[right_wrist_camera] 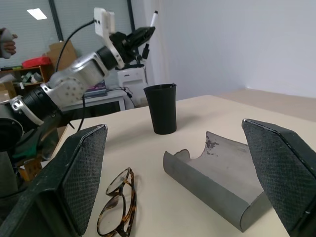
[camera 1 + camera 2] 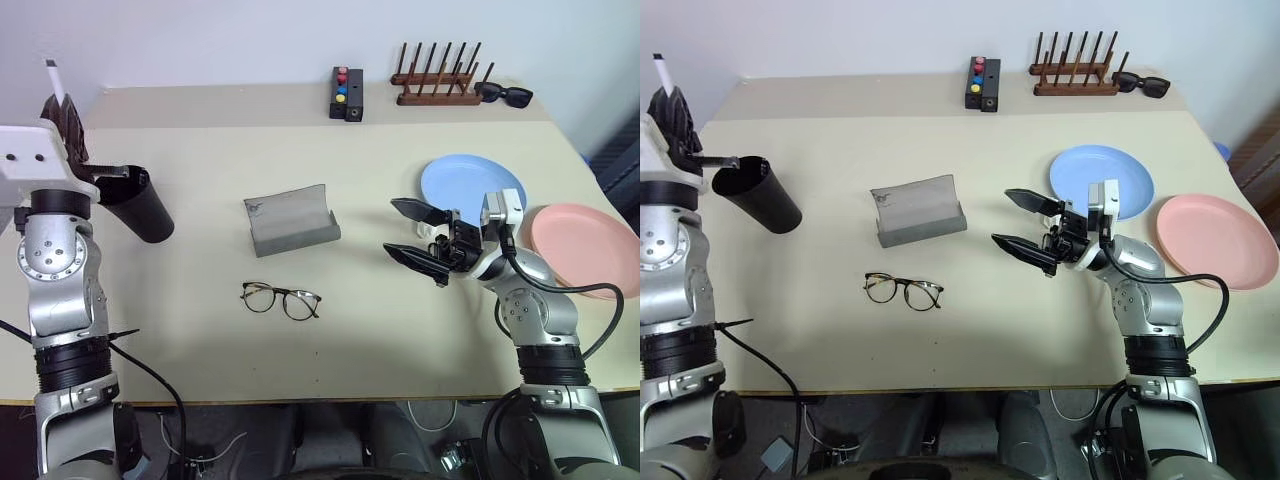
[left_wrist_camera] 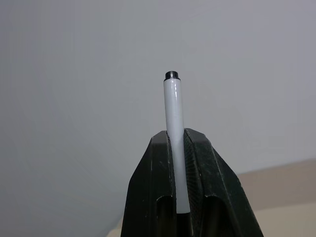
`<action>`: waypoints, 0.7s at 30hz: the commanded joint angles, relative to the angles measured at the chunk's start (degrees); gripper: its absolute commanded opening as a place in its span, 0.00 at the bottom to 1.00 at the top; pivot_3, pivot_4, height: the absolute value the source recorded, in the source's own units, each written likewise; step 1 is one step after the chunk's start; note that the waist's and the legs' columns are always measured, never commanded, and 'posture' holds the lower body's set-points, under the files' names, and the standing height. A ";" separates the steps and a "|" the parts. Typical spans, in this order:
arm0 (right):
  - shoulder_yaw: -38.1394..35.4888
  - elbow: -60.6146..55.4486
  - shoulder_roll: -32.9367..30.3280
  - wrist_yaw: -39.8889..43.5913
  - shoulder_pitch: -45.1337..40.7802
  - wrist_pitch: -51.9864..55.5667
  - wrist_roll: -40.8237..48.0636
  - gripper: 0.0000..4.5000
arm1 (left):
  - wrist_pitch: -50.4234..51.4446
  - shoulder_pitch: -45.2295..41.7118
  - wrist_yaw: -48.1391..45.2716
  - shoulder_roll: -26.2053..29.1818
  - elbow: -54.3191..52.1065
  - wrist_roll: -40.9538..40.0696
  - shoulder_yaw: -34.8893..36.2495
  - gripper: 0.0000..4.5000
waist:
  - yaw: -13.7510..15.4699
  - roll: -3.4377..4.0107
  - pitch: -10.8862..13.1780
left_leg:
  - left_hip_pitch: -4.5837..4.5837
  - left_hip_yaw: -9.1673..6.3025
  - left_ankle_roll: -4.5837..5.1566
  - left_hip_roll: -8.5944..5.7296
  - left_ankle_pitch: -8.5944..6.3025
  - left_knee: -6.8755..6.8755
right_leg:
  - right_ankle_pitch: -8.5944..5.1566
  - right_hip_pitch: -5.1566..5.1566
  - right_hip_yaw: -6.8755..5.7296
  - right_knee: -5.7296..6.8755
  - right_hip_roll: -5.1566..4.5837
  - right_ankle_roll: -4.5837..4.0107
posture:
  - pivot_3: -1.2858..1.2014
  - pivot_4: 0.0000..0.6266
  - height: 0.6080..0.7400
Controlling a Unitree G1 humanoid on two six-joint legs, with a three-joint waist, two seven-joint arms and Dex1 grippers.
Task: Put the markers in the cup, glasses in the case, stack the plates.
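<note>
Left gripper clamped tight on 1 marker, raised above the black cup at the table's 9 o'clock edge. Right gripper spread wide, holding nothing, at 3 o'clock. Grey case lying open and empty at centre; glasses just toward 6 o'clock of it. Blue plate and pink plate side by side, unstacked.

The two eye views look forward and down from the head over the whole desk, sharing it from the cup at the left to the pink plate at the right. The left wrist view faces up along its hand at a bare wall, very close. The right wrist view looks low across the desk, sharing the case, glasses and cup.
</note>
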 commanded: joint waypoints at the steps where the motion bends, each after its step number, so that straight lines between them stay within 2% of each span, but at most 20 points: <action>1: -0.28 -2.08 0.07 0.09 -0.97 0.09 0.87 1.00 | -4.90 -1.41 0.72 0.51 3.15 1.49 0.62 0.00 | -0.01 0.00 0.00 | 0.00 0.00 0.00 0.00 0.00 0.00 | 0.00 0.00 0.00 0.00 0.00 0.00 | 0.52 0.24 1.00; 21: 0.04 -1.56 0.11 0.85 -0.34 -1.36 -0.25 1.00 | -10.79 -0.61 3.75 -1.64 10.53 3.23 -0.21 0.00 | -0.03 0.00 0.00 | -0.01 0.00 0.00 0.00 0.00 0.00 | 0.00 -0.02 0.00 0.02 -0.01 0.00 | 0.52 0.24 1.00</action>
